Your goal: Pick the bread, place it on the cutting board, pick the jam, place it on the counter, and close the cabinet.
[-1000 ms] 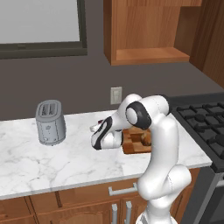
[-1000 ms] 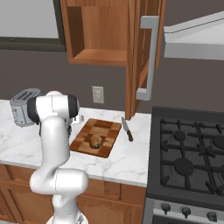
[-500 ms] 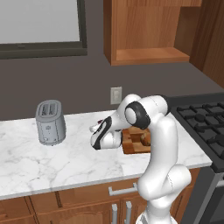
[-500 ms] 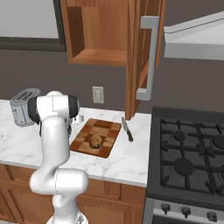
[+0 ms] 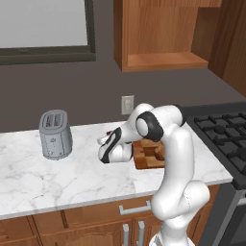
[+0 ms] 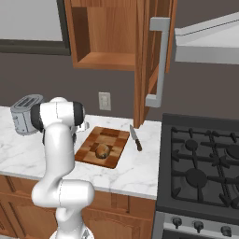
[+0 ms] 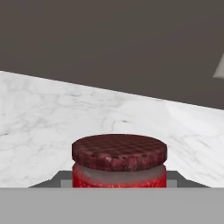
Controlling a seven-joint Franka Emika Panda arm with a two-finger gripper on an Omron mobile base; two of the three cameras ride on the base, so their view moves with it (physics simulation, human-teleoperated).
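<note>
White marble counter (image 5: 62,178) with grey veins runs along a dark wall, above brown wooden drawers. On it, toward the left, stands a grey toaster (image 5: 55,135). Further right lies the cutting board (image 6: 109,140), checkered in light and dark brown, flat on the counter just beside the stove (image 6: 205,163). The bread (image 6: 101,151) rests on the board, toward its near edge; it is a small golden-brown lump, lying free of the arm. A knife (image 6: 136,138) with a dark handle lies on the marble just right of the board, between it and the stove.

Overhead, the cabinet (image 6: 109,35) hangs on the wall with its door swung open (the silver bar handle (image 6: 158,63) faces the right base camera edge-on). Its lower shelf shows bare wood.

The gripper (image 5: 106,144) is held low over the counter, left of the board, wrist bent toward the toaster. In the hand view the jam (image 7: 119,161) sits close against the camera, dark red lid uppermost, red glass below, with marble beyond it. The claw is clenched on the jam. Whether the jar's base touches the marble cannot be told.
</note>
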